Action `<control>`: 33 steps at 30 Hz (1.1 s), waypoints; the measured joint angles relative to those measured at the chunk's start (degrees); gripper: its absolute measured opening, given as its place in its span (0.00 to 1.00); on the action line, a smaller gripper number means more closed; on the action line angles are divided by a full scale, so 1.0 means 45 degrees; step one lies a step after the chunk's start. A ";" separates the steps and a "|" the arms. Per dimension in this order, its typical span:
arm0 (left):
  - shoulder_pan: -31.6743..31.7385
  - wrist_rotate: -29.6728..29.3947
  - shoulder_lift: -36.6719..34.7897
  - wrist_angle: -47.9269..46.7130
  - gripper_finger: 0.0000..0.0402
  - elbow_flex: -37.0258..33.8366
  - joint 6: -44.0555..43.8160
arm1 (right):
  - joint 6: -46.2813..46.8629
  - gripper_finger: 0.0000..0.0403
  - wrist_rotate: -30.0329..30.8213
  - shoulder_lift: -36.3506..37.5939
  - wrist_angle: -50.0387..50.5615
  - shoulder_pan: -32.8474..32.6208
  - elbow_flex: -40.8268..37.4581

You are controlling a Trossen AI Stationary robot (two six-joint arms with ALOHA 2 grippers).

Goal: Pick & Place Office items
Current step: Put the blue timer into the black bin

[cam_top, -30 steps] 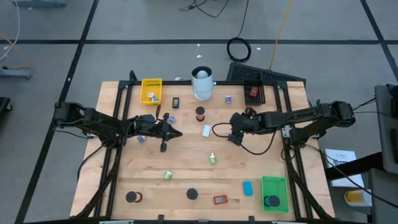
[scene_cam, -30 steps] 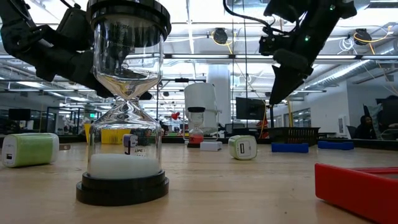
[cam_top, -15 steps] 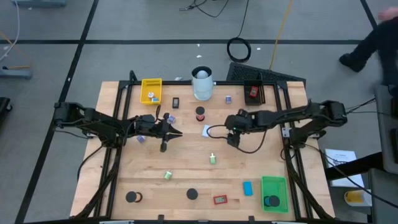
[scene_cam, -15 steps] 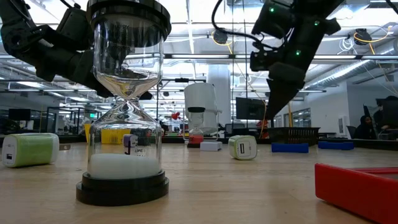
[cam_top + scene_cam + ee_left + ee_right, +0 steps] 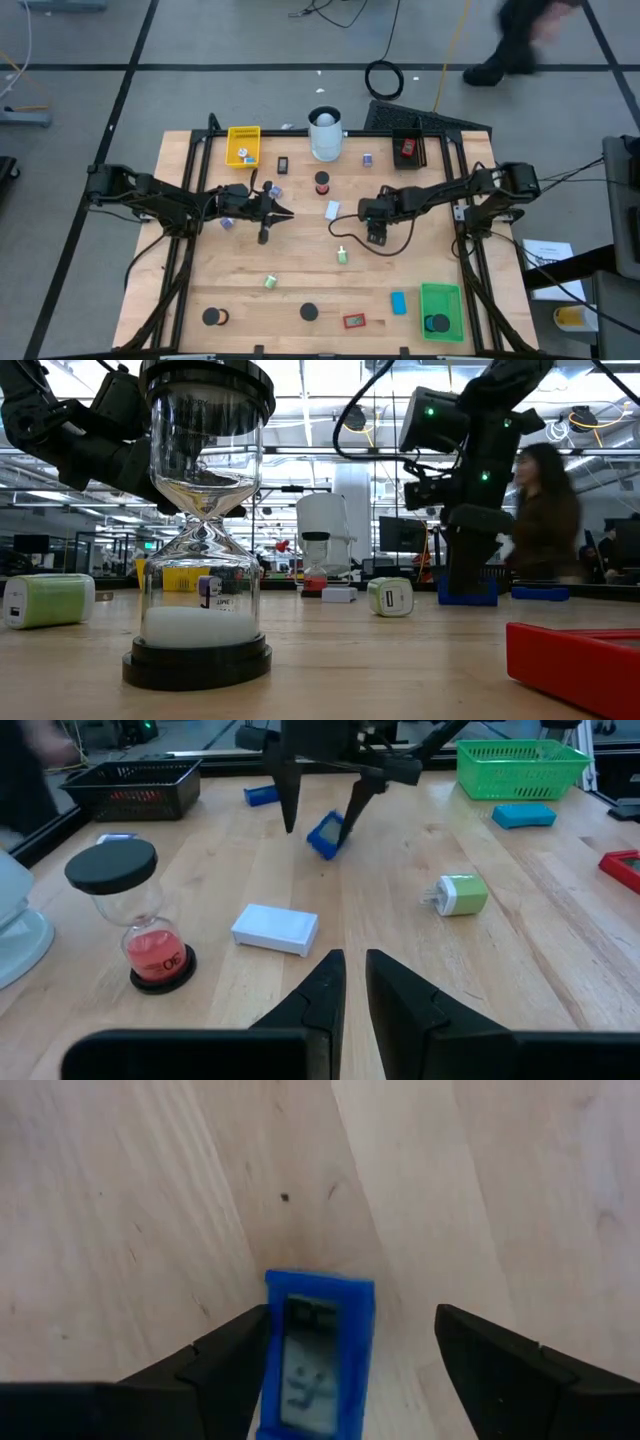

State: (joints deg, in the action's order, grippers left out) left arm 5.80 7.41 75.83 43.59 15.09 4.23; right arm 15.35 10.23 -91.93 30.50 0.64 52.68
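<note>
Moved: right gripper (image 5: 375,236), swung from beside the white block (image 5: 331,210) down toward mid-table, now low over a blue block (image 5: 316,1363).
Hourglass (image 5: 204,520): fills the near left of the low view, hiding much of the table behind.
Blue block: on the wood between the spread right fingers (image 5: 225,1362), touching the left one; lower end cut off in the wrist view, covered from above.
Left gripper (image 5: 283,212): unmoved, left of centre, fingers (image 5: 318,996) nearly together, holding nothing.
Person (image 5: 541,520): newly walking past the far edge, blurred.
</note>
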 joint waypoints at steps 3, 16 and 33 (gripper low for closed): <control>0.0000 0.0002 0.0000 0.0000 0.13 0.0000 0.0000 | 0.0106 0.65 -0.0282 0.0012 -0.0057 0.0067 -0.0241; -0.0005 0.0001 0.0000 0.0034 0.13 0.0000 0.0005 | 0.0675 0.45 -0.1306 0.0145 -0.0700 0.0209 -0.0984; -0.0005 0.0002 0.0000 0.0059 0.13 0.0000 0.0005 | 0.0930 0.11 -0.0919 0.0930 -0.1009 0.0302 -0.1034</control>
State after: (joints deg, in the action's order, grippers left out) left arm 5.78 7.42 75.83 43.86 15.09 4.25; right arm 19.54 6.10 -87.74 25.95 2.00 48.03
